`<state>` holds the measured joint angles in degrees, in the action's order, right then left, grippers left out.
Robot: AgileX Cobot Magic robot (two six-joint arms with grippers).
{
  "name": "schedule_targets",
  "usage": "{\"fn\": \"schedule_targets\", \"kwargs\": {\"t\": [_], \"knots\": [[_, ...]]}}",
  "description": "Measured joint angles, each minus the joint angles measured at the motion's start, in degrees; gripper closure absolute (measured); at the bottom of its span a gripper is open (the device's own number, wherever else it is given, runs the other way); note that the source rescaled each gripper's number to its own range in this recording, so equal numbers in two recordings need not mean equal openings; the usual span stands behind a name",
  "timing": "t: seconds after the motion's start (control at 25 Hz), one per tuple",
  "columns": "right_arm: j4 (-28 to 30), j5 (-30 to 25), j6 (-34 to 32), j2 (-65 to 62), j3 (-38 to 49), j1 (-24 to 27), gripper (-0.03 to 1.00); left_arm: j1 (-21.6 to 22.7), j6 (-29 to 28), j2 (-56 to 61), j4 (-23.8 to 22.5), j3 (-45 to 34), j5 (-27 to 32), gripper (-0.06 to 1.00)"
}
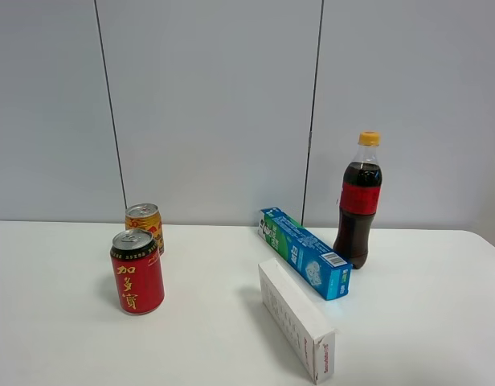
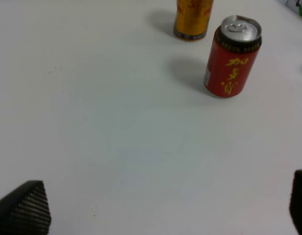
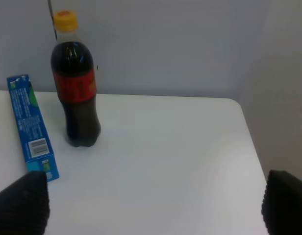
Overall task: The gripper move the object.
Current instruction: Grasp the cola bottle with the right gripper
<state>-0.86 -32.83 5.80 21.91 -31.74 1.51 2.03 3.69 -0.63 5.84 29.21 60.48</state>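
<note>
Upright cola bottle (image 1: 359,211) is seen at 2 o'clock on the table (image 1: 55,338), blue box (image 1: 305,251) just beside at its 8 o'clock. The right gripper (image 3: 153,203) and left gripper (image 2: 161,208) are spread wide, nothing gripped. Bottle could be tipped or box clipped if approached off-centre.

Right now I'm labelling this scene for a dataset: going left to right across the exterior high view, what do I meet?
From the left: red can → white box → cola bottle. The gold can and blue box overlap those sideways, so I leave them unordered.
</note>
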Motion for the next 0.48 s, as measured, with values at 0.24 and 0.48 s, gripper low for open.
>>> {"fn": "schedule_targets", "kwargs": {"t": [0.24,0.48], "knots": [[0.0,17.36,0.53,22.21,0.0,0.0,0.09,0.0,0.0,0.0,0.0,0.0,0.0,-0.06],[3.7,35.49,0.73,42.84,0.0,-3.32,0.09,0.0,0.0,0.0,0.0,0.0,0.0,-0.06]]}}
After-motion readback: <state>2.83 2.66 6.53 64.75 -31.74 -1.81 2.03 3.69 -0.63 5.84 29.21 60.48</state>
